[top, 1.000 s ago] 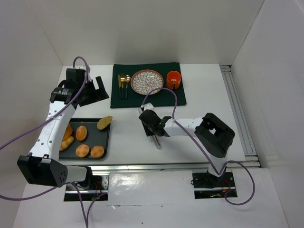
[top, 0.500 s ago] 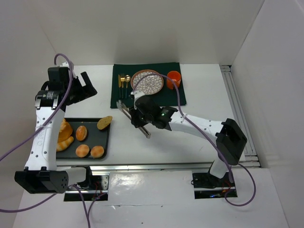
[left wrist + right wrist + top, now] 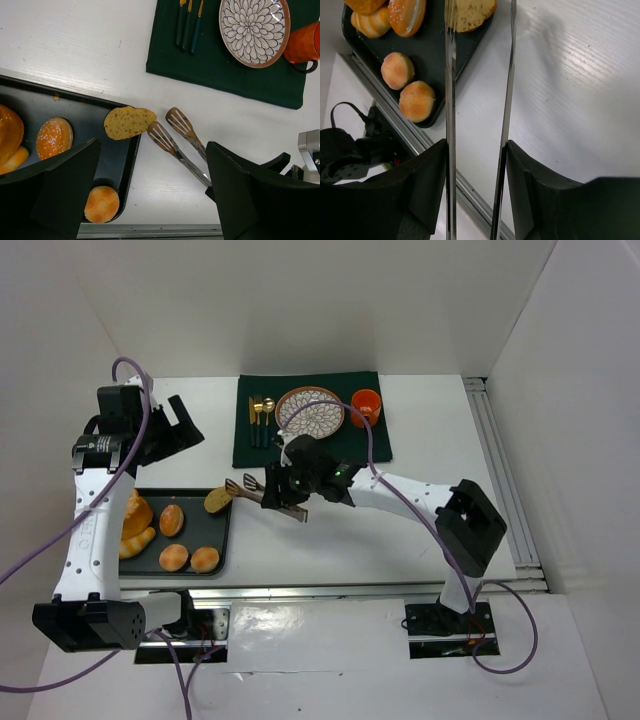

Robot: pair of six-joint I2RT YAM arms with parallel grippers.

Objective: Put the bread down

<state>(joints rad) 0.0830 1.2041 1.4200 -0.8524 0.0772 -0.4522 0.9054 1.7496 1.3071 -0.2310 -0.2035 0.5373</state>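
I have my right pincer clamped on the tongs, blades apart. The seeded bread slice lies just past their tips, on the baking tray corner. Left pincer gapes wide overhead.

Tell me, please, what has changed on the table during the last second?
The right gripper, gripping the tongs, swung out to the left; the tong tips now point at the bread slice on the edge of the tray. The left gripper drew back to the left, open and empty. The bread slice, rolls, plate and cup stayed put.
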